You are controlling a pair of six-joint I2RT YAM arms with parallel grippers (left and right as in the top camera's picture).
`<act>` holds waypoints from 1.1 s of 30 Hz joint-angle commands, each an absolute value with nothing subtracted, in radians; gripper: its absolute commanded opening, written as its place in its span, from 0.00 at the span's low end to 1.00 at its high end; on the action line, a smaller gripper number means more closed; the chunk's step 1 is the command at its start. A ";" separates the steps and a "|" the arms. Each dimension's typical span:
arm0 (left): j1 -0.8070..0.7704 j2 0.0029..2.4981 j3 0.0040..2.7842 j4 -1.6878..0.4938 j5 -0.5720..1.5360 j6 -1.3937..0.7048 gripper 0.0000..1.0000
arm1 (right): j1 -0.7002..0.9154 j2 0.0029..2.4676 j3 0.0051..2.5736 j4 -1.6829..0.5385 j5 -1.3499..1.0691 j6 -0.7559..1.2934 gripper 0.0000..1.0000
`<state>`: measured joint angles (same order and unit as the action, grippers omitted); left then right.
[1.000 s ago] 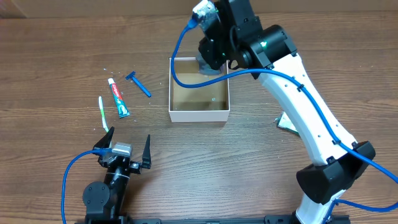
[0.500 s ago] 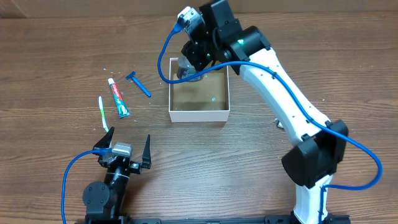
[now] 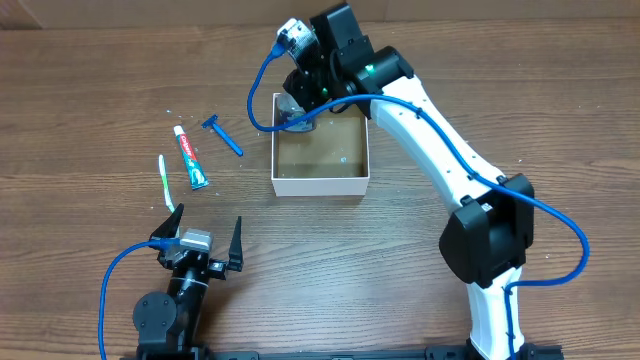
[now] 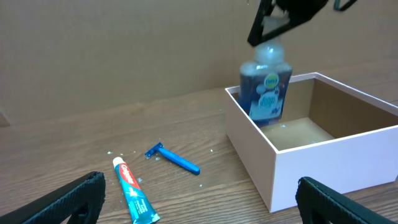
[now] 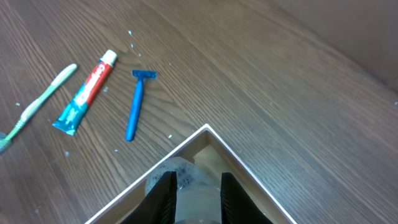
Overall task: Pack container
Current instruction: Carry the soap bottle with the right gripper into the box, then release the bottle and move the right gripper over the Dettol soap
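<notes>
Gripping a blue bottle (image 4: pixel 267 90) by its cap, the right claw (image 3: pixel 298 100) hangs at the far-left corner of the container (image 3: pixel 320 185), razor (image 3: pixel 224 136) and toothpaste (image 3: pixel 191 158) lying on the table (image 3: pixel 100 80) to its left; a slow, straight descent should seat the bottle upright.

Overhead looks straight down; both wrist views obliquely share the container (image 3: pixel 320 185).
</notes>
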<state>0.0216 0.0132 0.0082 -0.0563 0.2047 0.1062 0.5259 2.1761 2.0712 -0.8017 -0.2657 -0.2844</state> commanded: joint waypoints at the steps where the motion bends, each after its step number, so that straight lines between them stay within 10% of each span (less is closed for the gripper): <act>1: 0.028 0.004 0.005 -0.056 0.202 0.097 1.00 | 0.528 2.185 2.088 -0.765 -0.293 -0.276 0.11; 13: 0.028 0.004 0.005 -0.056 0.202 0.097 1.00 | 0.528 2.252 2.088 -0.704 -0.290 -0.277 0.11; 14: 0.028 0.004 0.005 -0.056 0.202 0.097 1.00 | 0.528 2.252 2.088 -0.701 -0.290 -0.277 0.16; 16: 0.028 0.004 0.005 -0.056 0.202 0.097 1.00 | 0.528 2.252 2.088 -0.697 -0.290 -0.277 0.59; 19: 0.028 0.004 0.005 -0.056 0.202 0.097 1.00 | 0.528 2.252 2.088 -0.694 -0.290 -0.277 0.77; 33: 0.028 0.004 0.005 -0.056 0.202 0.097 1.00 | 0.496 2.154 2.458 -1.035 -0.209 -0.163 0.95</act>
